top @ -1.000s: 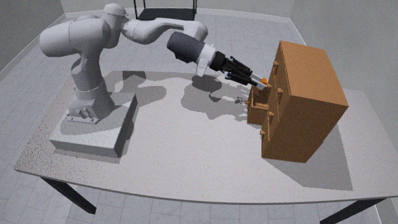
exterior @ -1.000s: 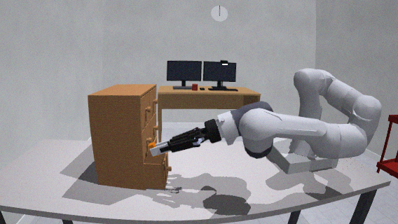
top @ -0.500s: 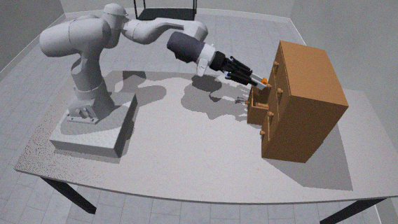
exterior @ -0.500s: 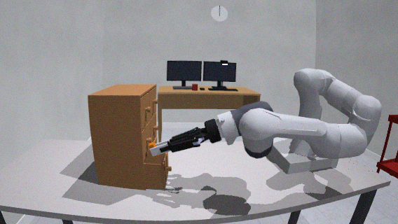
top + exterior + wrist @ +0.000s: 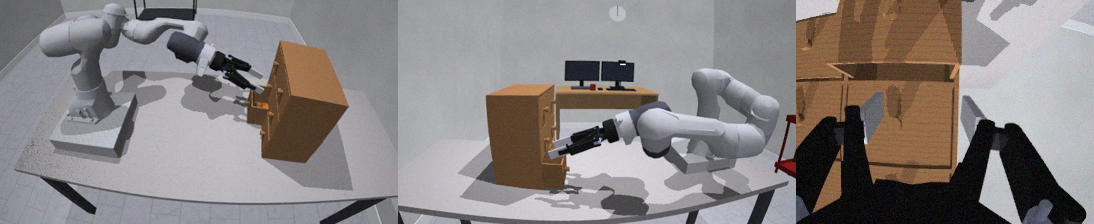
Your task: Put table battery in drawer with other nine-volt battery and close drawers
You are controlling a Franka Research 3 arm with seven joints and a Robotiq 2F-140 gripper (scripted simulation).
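The small wooden chest (image 5: 305, 127) (image 5: 515, 140) (image 5: 928, 142) stands upright. Its bottom drawer on one side (image 5: 255, 116) (image 5: 553, 176) (image 5: 903, 63) is pulled partly out. An orange battery (image 5: 265, 106) lies inside that drawer in the top view, partly hidden by the walls; whether a second lies beside it cannot be told. The drawer's inside is hidden in the exterior view and dark in the wrist view. My gripper (image 5: 258, 82) (image 5: 552, 149) (image 5: 922, 105) is open and empty, above the open drawer and close to the chest's front, with its fingers tilted down towards it.
The other drawers look pushed in, with their knobs standing out from the front, such as the knob (image 5: 279, 91) (image 5: 546, 109) near my fingers. The arm's base block (image 5: 94, 141) stands at the far end of the table (image 5: 182, 168) (image 5: 443, 154).
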